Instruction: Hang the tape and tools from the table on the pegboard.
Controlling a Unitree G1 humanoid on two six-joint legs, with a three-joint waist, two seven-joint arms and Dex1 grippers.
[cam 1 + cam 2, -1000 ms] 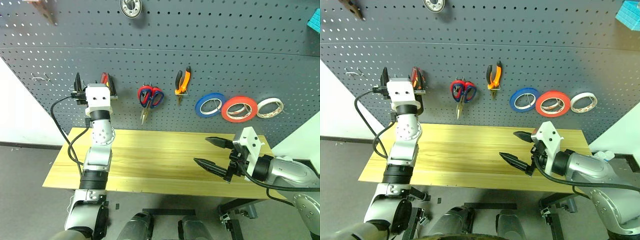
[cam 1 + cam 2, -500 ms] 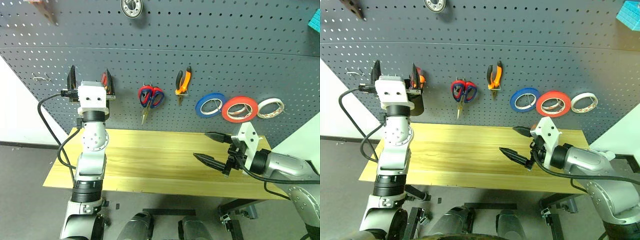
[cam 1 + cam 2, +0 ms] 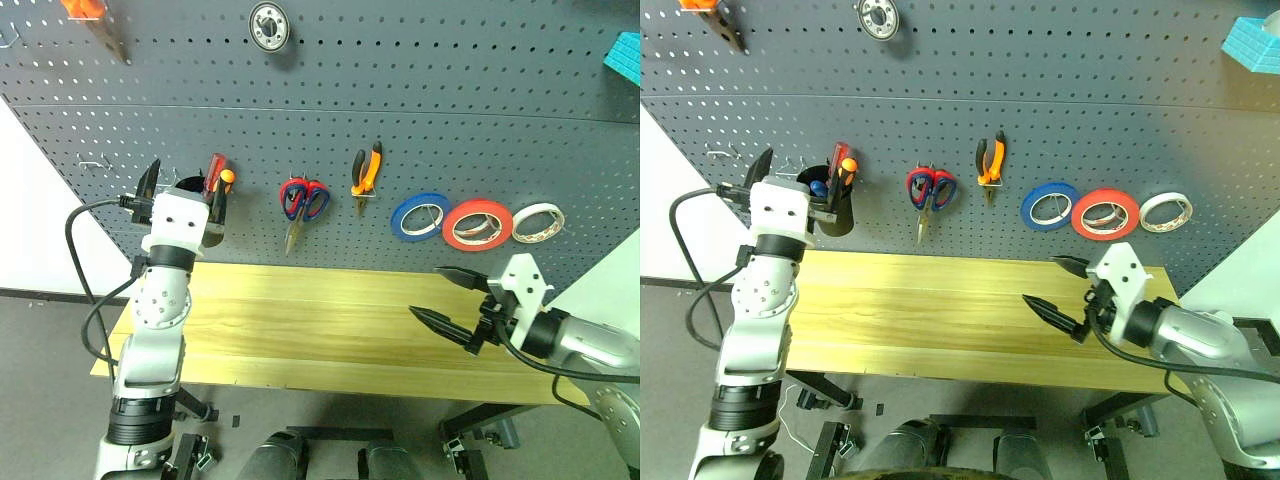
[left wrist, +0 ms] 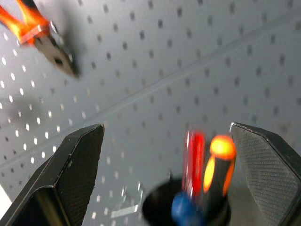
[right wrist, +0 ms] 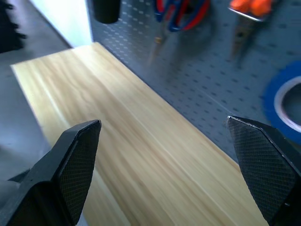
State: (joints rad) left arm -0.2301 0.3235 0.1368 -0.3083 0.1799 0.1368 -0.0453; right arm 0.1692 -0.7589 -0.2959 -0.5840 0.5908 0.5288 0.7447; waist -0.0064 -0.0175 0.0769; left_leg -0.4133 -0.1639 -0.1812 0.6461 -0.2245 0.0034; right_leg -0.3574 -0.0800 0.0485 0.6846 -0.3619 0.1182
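Note:
The red tape (image 3: 478, 222) hangs on the dark grey pegboard (image 3: 450, 110), between a blue roll (image 3: 420, 214) and a white roll (image 3: 538, 222). A red-handled screwdriver (image 3: 843, 160) stands in a black cup (image 3: 835, 213) fixed to the board. The small orange-and-black pliers (image 3: 365, 168) hang right of the middle. My left gripper (image 3: 187, 178) is open just in front of the cup, holding nothing. My right gripper (image 3: 427, 292) is open and holds nothing above the right part of the wooden table (image 3: 300, 320).
Red-and-blue-handled scissors (image 3: 302, 197) hang between cup and pliers. Large orange pliers (image 3: 95, 20) and a round metal part (image 3: 268, 20) hang at the top. An orange-topped handle (image 4: 218, 162) shares the cup. A teal block (image 3: 628, 45) sits at the upper right.
The left gripper has drawn back and to the left from the board, uncovering the cup. The right gripper has drifted right. The camera has tilted a little.

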